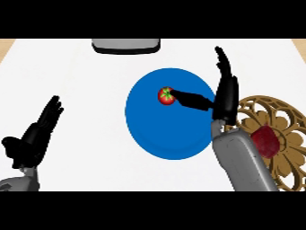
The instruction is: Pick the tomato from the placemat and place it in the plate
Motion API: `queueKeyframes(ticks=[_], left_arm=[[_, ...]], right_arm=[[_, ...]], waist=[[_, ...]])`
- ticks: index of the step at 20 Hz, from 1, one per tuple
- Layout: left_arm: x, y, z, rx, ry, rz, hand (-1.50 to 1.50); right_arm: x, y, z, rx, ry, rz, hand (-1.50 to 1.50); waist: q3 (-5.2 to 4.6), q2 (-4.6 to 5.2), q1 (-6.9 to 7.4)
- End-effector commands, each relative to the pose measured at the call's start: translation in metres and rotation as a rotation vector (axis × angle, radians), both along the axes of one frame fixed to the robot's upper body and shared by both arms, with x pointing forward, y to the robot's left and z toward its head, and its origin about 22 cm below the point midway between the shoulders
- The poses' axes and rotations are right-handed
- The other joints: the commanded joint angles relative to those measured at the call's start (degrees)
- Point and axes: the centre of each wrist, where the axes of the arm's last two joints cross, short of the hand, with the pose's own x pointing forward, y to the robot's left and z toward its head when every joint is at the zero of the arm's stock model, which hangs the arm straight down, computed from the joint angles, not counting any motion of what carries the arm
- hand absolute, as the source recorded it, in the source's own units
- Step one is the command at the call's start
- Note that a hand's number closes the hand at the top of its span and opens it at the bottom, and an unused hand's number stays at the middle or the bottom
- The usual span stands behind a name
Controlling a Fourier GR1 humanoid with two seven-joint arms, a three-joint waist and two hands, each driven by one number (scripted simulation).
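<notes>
A small red tomato (166, 96) with a green stem lies on the upper part of the round blue placemat (162, 134). My right hand (225, 96) stands just right of it over the placemat's right rim. Its fingers (223, 63) point straight away from me, and its thumb (191, 99) stretches left so the tip reaches the tomato's side. No finger curls round the tomato. The ornate golden plate (291, 134) lies right of the placemat, partly hidden by my right forearm. My left hand (34, 137) rests open at the lower left, far from the placemat.
A dark red object (266, 140) lies on the plate beside my right forearm. A grey and black box-like object (126, 45) sits at the counter's far edge. The white counter (82, 81) spans the view, with wooden floor at both upper corners.
</notes>
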Motion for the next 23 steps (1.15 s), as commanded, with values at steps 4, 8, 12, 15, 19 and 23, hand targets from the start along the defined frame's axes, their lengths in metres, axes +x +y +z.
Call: queueKeyframes(ticks=[4,8,12,15,19,23], left_arm=[[-0.009,0.005,-0.007,-0.001,0.016,0.01,0.0],[-0.009,-0.009,-0.002,0.006,0.006,0.005,0.0],[0.001,-0.016,0.011,0.001,0.005,0.009,0.0],[-0.009,-0.003,-0.011,-0.002,0.011,0.013,0.0],[0.008,-0.01,-0.001,-0.017,-0.002,0.003,0.0],[-0.017,-0.017,0.009,-0.018,0.01,0.0,0.0]], right_arm=[[-0.042,-0.098,-0.013,0.117,-0.074,0.005,-1.5],[-0.077,-0.15,-0.027,0.084,-0.097,0.092,-1.5],[-0.079,-0.184,-0.055,0.069,-0.107,0.117,-1.5],[-0.096,-0.211,-0.067,0.054,-0.066,0.147,-1.5],[-0.097,-0.238,-0.077,0.018,-0.062,0.133,-1.5],[-0.088,-0.234,-0.098,0.009,-0.095,0.104,-1.5]], waist=[[-0.03,-0.13,-0.34],[-0.02,-0.21,-0.54],[-0.02,-0.09,-0.01],[-0.05,-0.05,-0.03],[-0.05,-0.04,-0.01],[-0.03,-0.09,0.39]])
